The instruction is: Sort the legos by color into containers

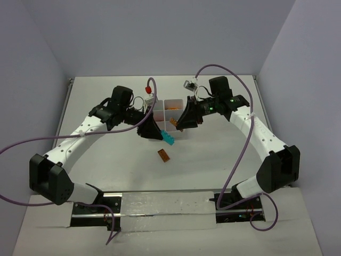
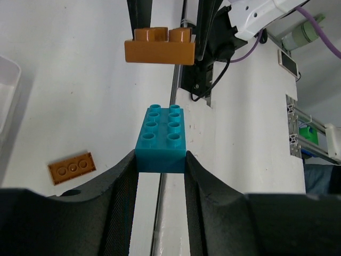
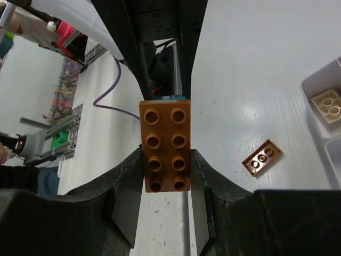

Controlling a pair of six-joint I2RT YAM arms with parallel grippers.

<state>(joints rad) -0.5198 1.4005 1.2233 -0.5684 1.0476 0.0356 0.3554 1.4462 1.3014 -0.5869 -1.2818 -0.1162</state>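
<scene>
My left gripper (image 1: 159,135) (image 2: 160,162) is shut on a teal brick (image 1: 168,140) (image 2: 161,137), studs up, held just in front of the white tray (image 1: 171,102). My right gripper (image 1: 181,125) (image 3: 166,160) is shut on an orange-brown 2-by-4 brick (image 1: 173,122) (image 3: 165,145) above the tray's near edge. The two held bricks are close together but apart; the orange-brown one shows in the left wrist view (image 2: 160,47), and the teal one peeks out behind it in the right wrist view (image 3: 171,98). A flat orange-brown brick (image 1: 163,155) (image 2: 72,167) (image 3: 262,157) lies loose on the table.
The tray's compartments hold small bricks, one of them cream (image 3: 330,104); its wall (image 3: 319,80) shows at the right. A small red part (image 1: 149,89) sits on the left arm's wrist by its cable. Grey walls close in the table on three sides.
</scene>
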